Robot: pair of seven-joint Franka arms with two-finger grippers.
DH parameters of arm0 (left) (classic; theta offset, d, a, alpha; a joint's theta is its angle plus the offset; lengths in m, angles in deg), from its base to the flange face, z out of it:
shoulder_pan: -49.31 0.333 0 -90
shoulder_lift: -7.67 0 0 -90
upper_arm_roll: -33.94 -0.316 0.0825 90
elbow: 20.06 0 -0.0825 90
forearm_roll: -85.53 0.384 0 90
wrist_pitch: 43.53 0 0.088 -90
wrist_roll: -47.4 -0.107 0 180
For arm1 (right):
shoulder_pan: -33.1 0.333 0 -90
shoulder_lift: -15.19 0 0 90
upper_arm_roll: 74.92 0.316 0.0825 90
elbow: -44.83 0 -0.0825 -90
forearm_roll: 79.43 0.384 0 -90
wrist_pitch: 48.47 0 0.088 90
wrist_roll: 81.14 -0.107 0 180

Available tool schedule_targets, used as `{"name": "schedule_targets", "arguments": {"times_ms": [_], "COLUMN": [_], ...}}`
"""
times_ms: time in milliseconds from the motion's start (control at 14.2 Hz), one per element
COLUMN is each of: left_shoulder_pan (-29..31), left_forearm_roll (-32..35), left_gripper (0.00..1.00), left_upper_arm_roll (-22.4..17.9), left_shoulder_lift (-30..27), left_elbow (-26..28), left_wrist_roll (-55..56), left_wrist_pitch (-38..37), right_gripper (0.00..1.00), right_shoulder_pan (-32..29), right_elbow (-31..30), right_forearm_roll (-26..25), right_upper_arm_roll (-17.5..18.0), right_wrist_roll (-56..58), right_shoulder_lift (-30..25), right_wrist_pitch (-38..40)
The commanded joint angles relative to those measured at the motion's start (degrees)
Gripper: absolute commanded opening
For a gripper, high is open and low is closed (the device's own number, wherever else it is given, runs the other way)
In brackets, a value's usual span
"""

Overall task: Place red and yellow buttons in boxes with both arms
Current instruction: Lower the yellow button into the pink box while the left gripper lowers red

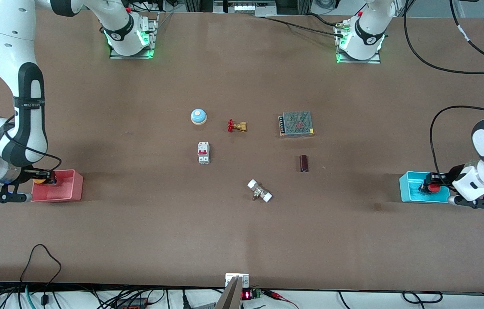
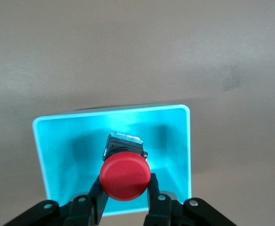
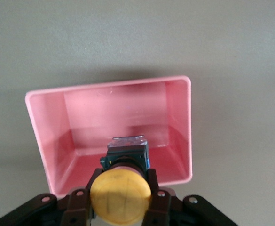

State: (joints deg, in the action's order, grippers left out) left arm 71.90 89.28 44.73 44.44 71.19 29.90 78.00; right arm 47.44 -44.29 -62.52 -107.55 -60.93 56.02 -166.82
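My left gripper (image 1: 431, 185) is shut on the red button (image 1: 433, 187), holding it over the open cyan box (image 1: 409, 189) at the left arm's end of the table. In the left wrist view the red cap (image 2: 125, 175) sits between my fingers (image 2: 156, 188), above the cyan box's rim (image 2: 186, 141). My right gripper (image 1: 46, 177) is shut on the yellow button (image 1: 39, 180), holding it over the pink-red box (image 1: 70, 189) at the right arm's end. In the right wrist view the yellow cap (image 3: 121, 195) sits between my fingers (image 3: 152, 181), above the pink box's rim (image 3: 188, 132).
Around the table's middle lie a blue-and-white domed bell (image 1: 198, 116), a red-handled brass valve (image 1: 236, 126), a white circuit breaker (image 1: 203, 152), a metal mesh power supply (image 1: 296, 124), a dark cylinder (image 1: 304, 163) and a white-capped fitting (image 1: 260, 191).
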Motion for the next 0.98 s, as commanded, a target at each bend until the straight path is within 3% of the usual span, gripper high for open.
{"name": "schedule_targets", "arguments": {"times_ms": [0,70,281,562,773,914], "left_shoulder_pan": [0.3,0.3,0.3,0.0,-0.4,-1.2], "left_forearm_roll": [1.0,1.0,1.0,1.0,1.0,1.0], "left_gripper": [0.26,0.28,0.6,0.91,1.0,1.0], "left_upper_arm_roll": [0.4,0.4,0.4,0.5,1.2,1.5], "left_shoulder_lift": [1.8,2.0,2.1,1.3,-1.2,-3.4], "left_elbow": [-0.6,-0.6,-0.7,-1.9,-2.9,-2.6], "left_wrist_roll": [-1.2,-1.2,-1.2,-0.7,0.1,2.6], "left_wrist_pitch": [1.1,1.1,1.1,1.0,0.4,0.3], "right_gripper": [0.27,0.27,0.27,0.27,0.28,0.37], "right_shoulder_pan": [-0.4,-0.5,-0.5,-0.5,-0.5,-0.6], "right_elbow": [1.5,1.8,1.9,1.9,1.9,1.9], "right_forearm_roll": [2.9,3.4,4.4,4.7,5.8,6.0], "right_upper_arm_roll": [0.2,0.2,0.2,0.2,0.2,0.2], "right_wrist_roll": [1.3,1.3,1.4,2.4,2.6,2.5], "right_shoulder_lift": [1.3,2.1,3.3,4.9,5.6,5.8], "right_wrist_pitch": [-0.3,-0.3,-0.7,-1.7,-2.6,-2.9]}}
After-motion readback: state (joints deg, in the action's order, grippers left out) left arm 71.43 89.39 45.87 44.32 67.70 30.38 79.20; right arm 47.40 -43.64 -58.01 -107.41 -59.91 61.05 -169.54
